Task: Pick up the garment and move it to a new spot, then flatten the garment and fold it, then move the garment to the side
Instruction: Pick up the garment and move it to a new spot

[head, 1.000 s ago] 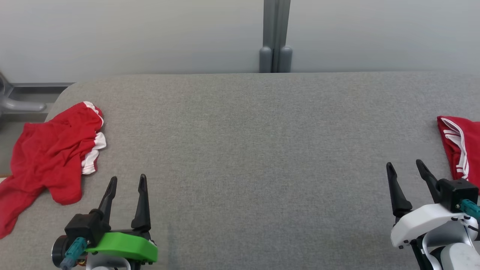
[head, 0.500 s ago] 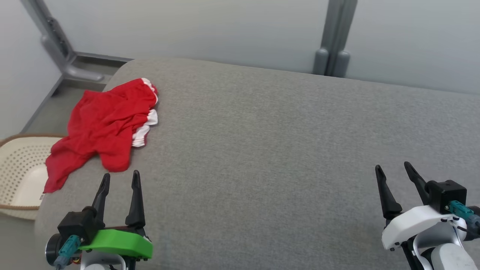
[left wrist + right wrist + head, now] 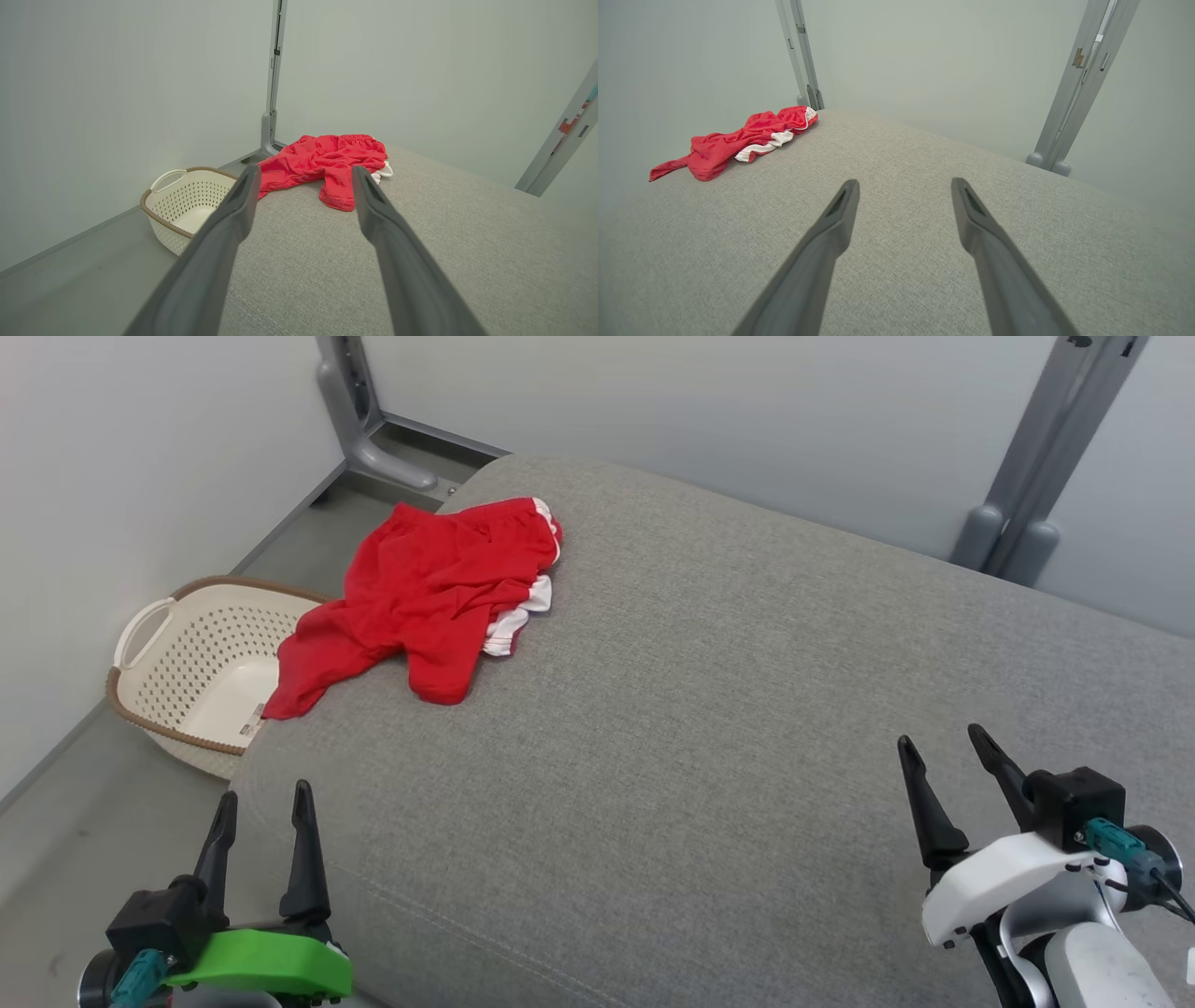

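Head view: the crumpled red, white-trimmed cloth garment (image 3: 425,602) overhangs the grey padded bench's (image 3: 700,709) far-left corner; left gripper (image 3: 264,793) and right gripper (image 3: 939,737) gape empty, so pinch its bunched middle.

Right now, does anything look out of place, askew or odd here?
Only the red garment: it lies crumpled at the far left corner of the grey surface, with one end drooping over the edge above the basket on the floor. Nothing looks spilled or damaged.
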`<state>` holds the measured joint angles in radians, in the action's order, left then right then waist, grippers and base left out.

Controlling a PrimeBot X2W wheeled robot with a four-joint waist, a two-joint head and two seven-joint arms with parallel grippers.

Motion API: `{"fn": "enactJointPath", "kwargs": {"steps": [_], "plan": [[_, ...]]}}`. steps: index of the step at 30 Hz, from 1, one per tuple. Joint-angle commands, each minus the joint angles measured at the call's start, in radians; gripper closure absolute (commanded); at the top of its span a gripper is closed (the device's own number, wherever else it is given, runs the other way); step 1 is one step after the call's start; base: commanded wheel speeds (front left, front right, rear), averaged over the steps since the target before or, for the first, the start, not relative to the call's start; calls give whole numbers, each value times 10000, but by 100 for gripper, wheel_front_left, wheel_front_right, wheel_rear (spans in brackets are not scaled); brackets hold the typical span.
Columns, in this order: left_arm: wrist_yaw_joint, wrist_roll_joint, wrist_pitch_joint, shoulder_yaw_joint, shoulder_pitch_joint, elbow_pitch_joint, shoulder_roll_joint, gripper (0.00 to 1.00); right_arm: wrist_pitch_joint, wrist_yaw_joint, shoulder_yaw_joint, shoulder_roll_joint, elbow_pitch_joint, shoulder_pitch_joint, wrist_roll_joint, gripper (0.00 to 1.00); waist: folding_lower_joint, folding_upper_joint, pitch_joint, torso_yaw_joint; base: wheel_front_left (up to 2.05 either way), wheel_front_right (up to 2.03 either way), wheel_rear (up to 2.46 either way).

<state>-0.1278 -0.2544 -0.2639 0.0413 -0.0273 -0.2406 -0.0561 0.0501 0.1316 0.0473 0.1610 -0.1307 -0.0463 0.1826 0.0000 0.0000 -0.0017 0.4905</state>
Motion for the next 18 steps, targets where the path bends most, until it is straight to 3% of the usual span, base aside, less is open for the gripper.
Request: {"fn": "enactJointPath", "kwargs": {"steps": [1, 18], "plan": [[30, -15, -2, 84, 177, 84, -26, 0, -11, -19, 73, 64, -75, -164, 46, 0, 0, 0, 119, 299, 0, 0, 0], [128, -51, 0, 184, -305, -150, 42, 0, 139, -19, 187, 248, -462, -435, 143, 0, 0, 0, 463, 349, 0, 0, 0]]}}
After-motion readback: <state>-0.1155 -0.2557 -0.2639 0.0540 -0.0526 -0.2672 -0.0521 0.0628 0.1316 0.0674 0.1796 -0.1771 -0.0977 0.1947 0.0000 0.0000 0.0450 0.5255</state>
